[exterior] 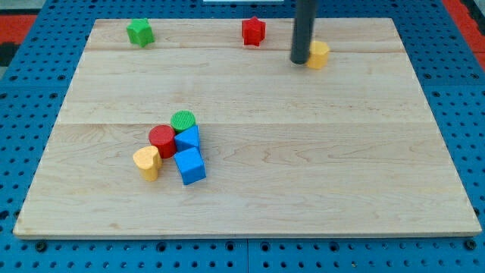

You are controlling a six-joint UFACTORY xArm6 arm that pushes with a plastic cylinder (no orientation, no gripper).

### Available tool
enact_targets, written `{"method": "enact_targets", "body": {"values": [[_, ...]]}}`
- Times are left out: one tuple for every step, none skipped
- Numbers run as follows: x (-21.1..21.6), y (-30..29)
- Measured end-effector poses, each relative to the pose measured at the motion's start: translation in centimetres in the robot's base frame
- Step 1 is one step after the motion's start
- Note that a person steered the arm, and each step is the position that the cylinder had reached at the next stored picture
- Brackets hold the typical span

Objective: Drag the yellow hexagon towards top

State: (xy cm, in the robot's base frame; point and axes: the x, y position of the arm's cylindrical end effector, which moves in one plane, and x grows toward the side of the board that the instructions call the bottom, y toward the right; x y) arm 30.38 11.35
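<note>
Pale wooden board of joined planks (303,174), lying on a blue perforated surface (462,91). Near the view's top edge: a green star-like block (139,32) at the left, a red star-like block (253,31) toward the middle, a yellow hexagon block (319,54) further right, touching my tip (299,61) on its left side. Lower left of centre, a tight cluster: green cylinder (183,120), red cylinder (161,139), blue block (188,139), blue cube (189,165), and a yellow heart-like block (147,161), all touching or just beside one another.
</note>
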Motion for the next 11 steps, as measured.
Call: {"method": "enact_targets", "body": {"values": [[3.1,1.2],[2.2,3.4],[0.2,4.2],[-1.3,5.4],[-0.8,4.2],[0.5,1.4],[-2.1,1.4],[-4.7,3.3],[-3.5,5.2],[-0.2,5.2],[-0.2,5.2]]}}
